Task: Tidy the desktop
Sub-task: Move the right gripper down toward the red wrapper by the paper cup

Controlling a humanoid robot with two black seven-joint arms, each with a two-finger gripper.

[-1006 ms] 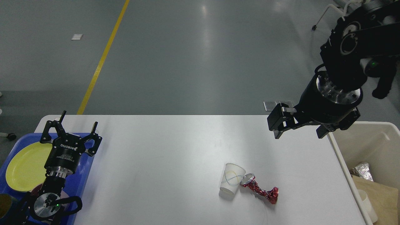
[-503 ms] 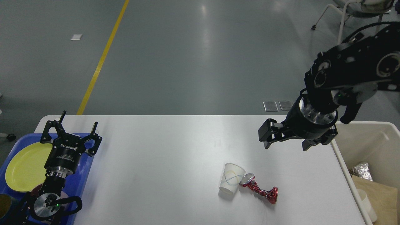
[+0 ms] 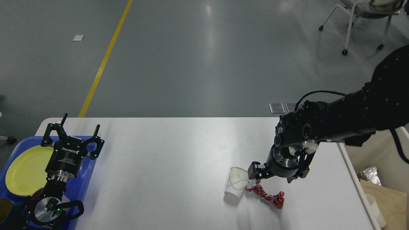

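A: Where does the counter [image 3: 166,159] sit?
B: It fills the near half of the view, white with rounded far corners, running from a blue tray [image 3: 83,179] at the left edge to a beige bin [image 3: 354,172] at the right.

A: What lies on it?
B: Near the right of centre, a paper cup [image 3: 235,185] tipped on its side with its mouth toward the far side, and a crushed red can [image 3: 265,195] just right of it, the can's silver top touching the cup's wall.

A: And the right tool [image 3: 255,174]?
B: It hangs low over the far end of the can, right beside the cup. It shows dark and nearly end-on, its fingers spread, and I cannot tell whether they touch the can.

A: The left tool [image 3: 73,134]?
B: Spread wide, fingers pointing to the far side, pinching nothing. It hovers over the tray's right edge, where the tray meets the counter.

A: What is in the tray?
B: A yellow plate [image 3: 24,171] at its left part, partly hidden by the arm.

A: And the bin?
B: Crumpled foil [image 3: 370,175] and brown paper [image 3: 386,199] lie inside.
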